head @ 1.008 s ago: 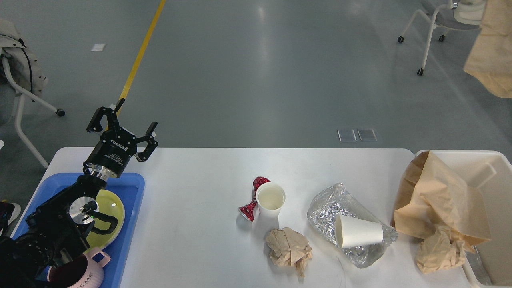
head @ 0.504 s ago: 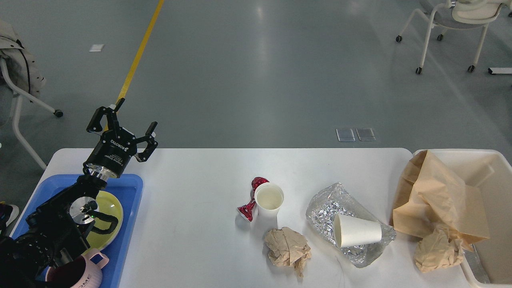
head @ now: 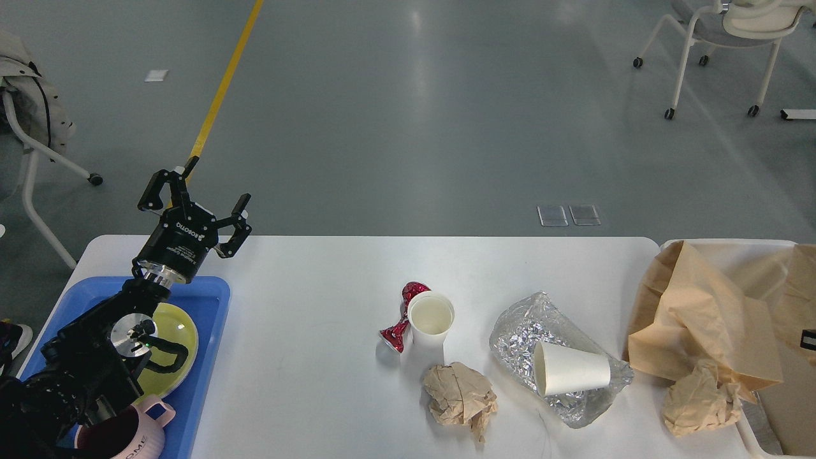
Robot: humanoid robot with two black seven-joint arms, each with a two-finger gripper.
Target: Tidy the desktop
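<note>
The white desktop [head: 306, 357] carries litter at its middle and right. A crushed red wrapper [head: 400, 319] touches an upright paper cup [head: 431, 319]. In front of them lies a crumpled brown paper ball [head: 460, 395]. A second paper cup [head: 569, 376] lies on its side on a silver foil bag [head: 529, 331]. My left gripper [head: 197, 196] is open and empty, raised over the table's far left edge. A small black part [head: 808, 339] shows at the right edge; I cannot tell whether it is my right gripper.
A blue tray [head: 207, 331] at the left holds a yellow-green plate [head: 178, 331] and a pink mug [head: 137, 433], partly under my left arm. At the right, a brown paper bag [head: 695, 319] drapes over the cream bin [head: 733, 245], with crumpled paper [head: 698, 405] in front.
A brown sheet that hung at the top right one second ago is gone from there. Brown paper and a black part now show at the bin's right edge. My left arm is still.
</note>
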